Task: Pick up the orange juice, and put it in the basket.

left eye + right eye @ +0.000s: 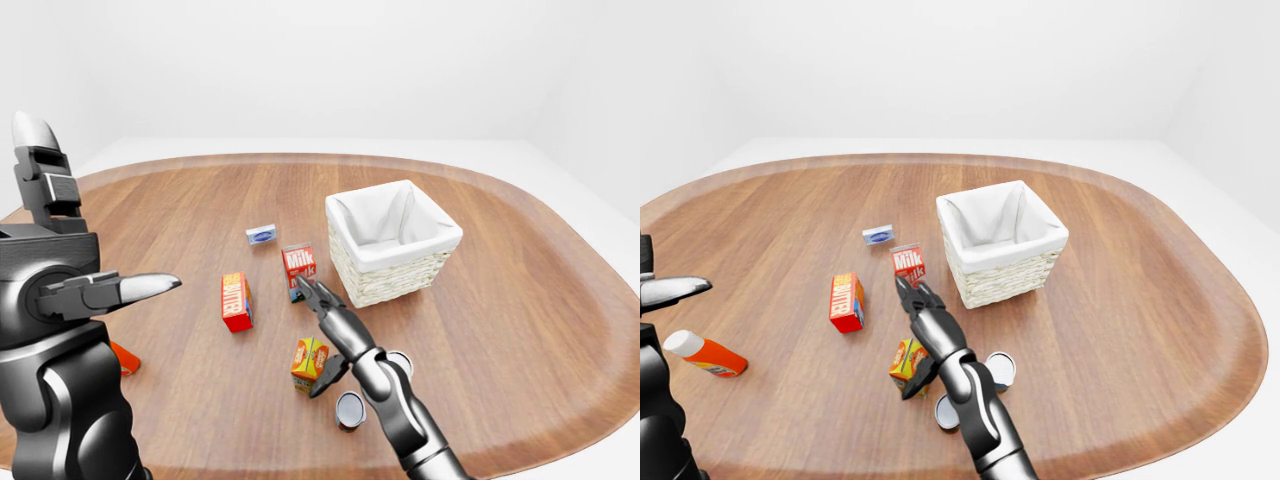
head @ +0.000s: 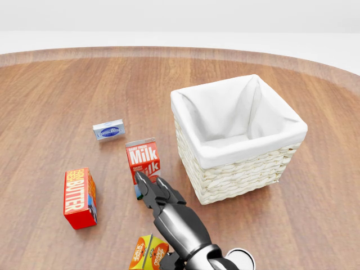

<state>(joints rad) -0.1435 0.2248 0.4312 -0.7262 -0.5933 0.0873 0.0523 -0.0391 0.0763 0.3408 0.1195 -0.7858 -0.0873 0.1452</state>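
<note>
The orange juice (image 1: pixel 309 364) is a small orange and yellow carton standing on the wooden table, low in the left-eye view; it also shows at the bottom of the head view (image 2: pixel 147 253). My right hand (image 1: pixel 314 338) is open. Its fingers (image 2: pixel 154 194) stretch over the carton toward the milk, and its thumb hangs just right of the carton; I cannot tell whether it touches. The white-lined wicker basket (image 1: pixel 390 272) stands up and to the right of the hand and holds nothing. My left hand (image 1: pixel 140 288) is open and empty at the left edge.
A red milk carton (image 1: pixel 299 268) stands just beyond my right fingertips. A red butter box (image 1: pixel 236 301), a small blue tin (image 1: pixel 261 234), two cans (image 1: pixel 350 408) by my right forearm and an orange bottle (image 1: pixel 705 353) at the left also lie on the table (image 1: pixel 520 330).
</note>
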